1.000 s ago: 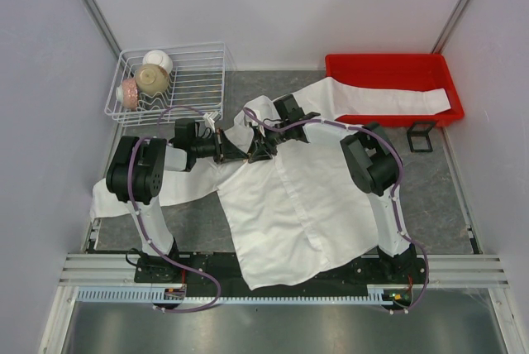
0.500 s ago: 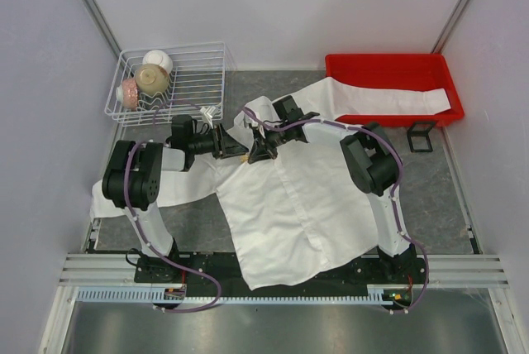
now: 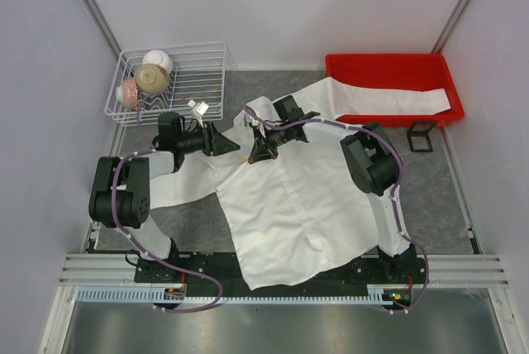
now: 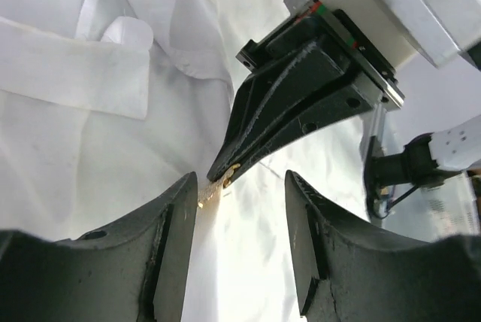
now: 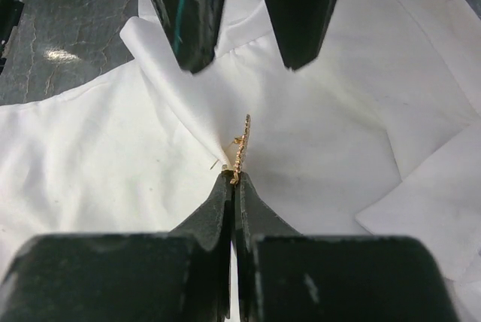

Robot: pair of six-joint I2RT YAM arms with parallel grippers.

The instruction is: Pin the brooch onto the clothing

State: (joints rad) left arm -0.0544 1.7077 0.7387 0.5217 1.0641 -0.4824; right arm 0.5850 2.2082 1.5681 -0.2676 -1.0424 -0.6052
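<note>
The white shirt lies spread on the table, collar toward the back. The tiny gold brooch stands edge-on at a raised fold of the fabric near the collar. My right gripper is shut on the brooch's lower end, right against that fold. The overhead view shows the brooch just left of the right gripper. My left gripper is open with nothing in it. Its fingertips flank the brooch from a short way off, facing the right gripper's fingers.
A white wire basket with bowls stands at the back left. A red tray at the back right holds one shirt sleeve. A small black stand sits in front of the tray. The other sleeve trails off to the left.
The left gripper opened, let go of the brooch and rose a little. The right gripper closed on the brooch and stays in place.
</note>
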